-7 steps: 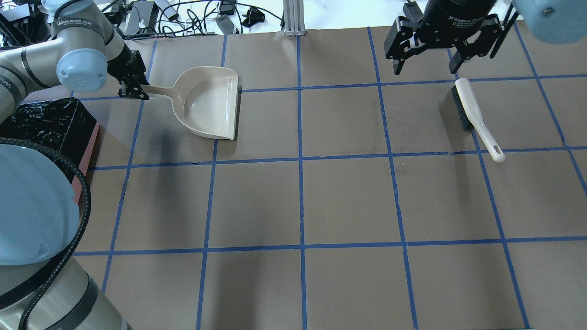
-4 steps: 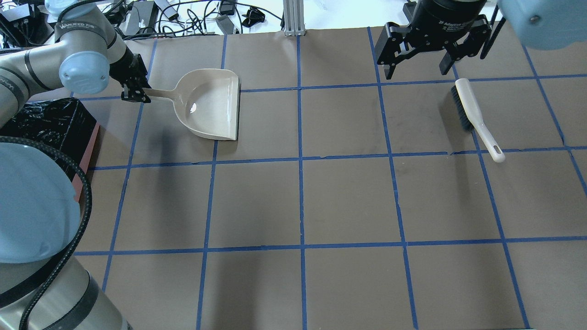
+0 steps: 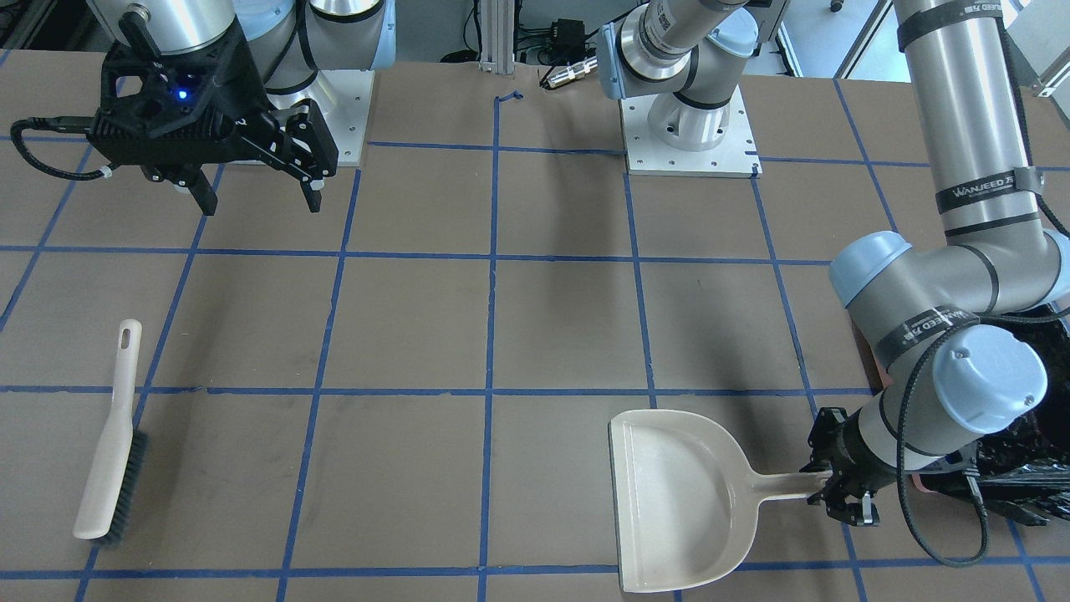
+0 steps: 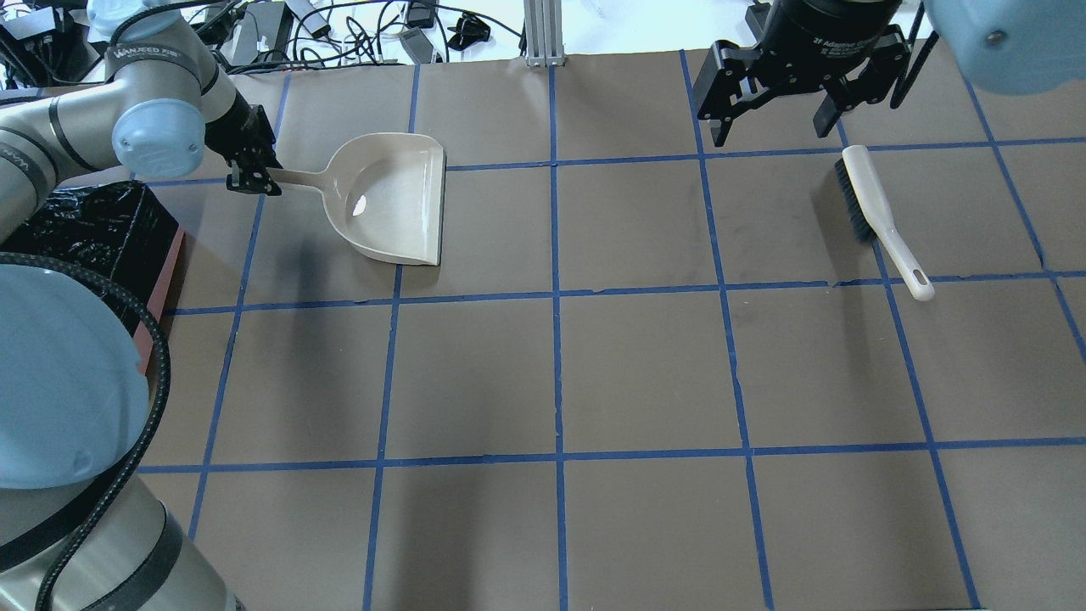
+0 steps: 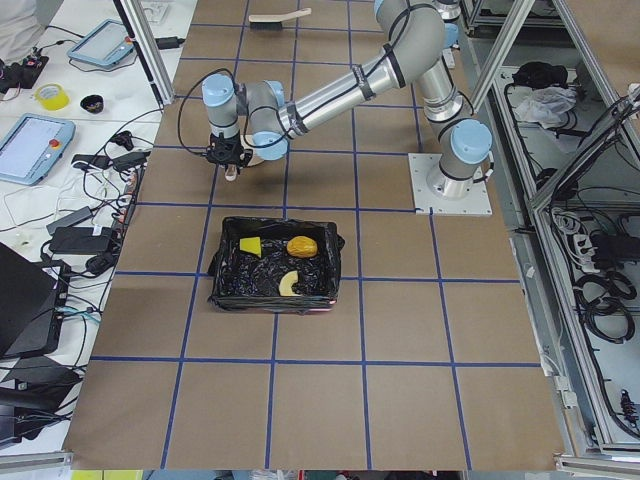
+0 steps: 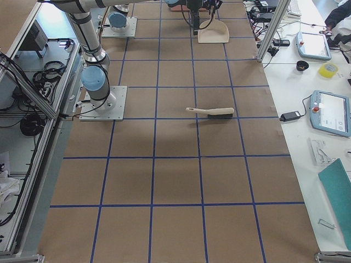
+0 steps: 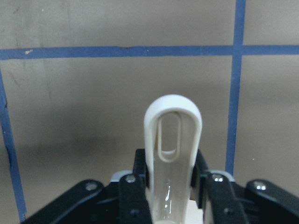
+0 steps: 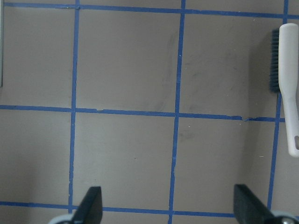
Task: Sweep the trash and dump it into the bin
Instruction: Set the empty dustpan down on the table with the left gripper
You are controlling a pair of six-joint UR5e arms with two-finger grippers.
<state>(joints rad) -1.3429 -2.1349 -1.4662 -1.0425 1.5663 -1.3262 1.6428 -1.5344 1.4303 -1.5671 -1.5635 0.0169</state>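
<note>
Not much lettering reaches me from here. On the left arm (image 3: 961,100), the upper band (image 3: 988,194) carries "WANJEED" in white, followed by characters I can't make out. The lower band (image 3: 928,323), next to the elbow joint, shows the same word. From the overhead camera I read "WANJEED" again on the wrist band (image 4: 154,53) of that arm. The right gripper (image 4: 772,131) has white print on its black body starting "2F Adaptive"; the rest is cut off. The tablet screens (image 6: 330,112) beside the table are too small to read.
</note>
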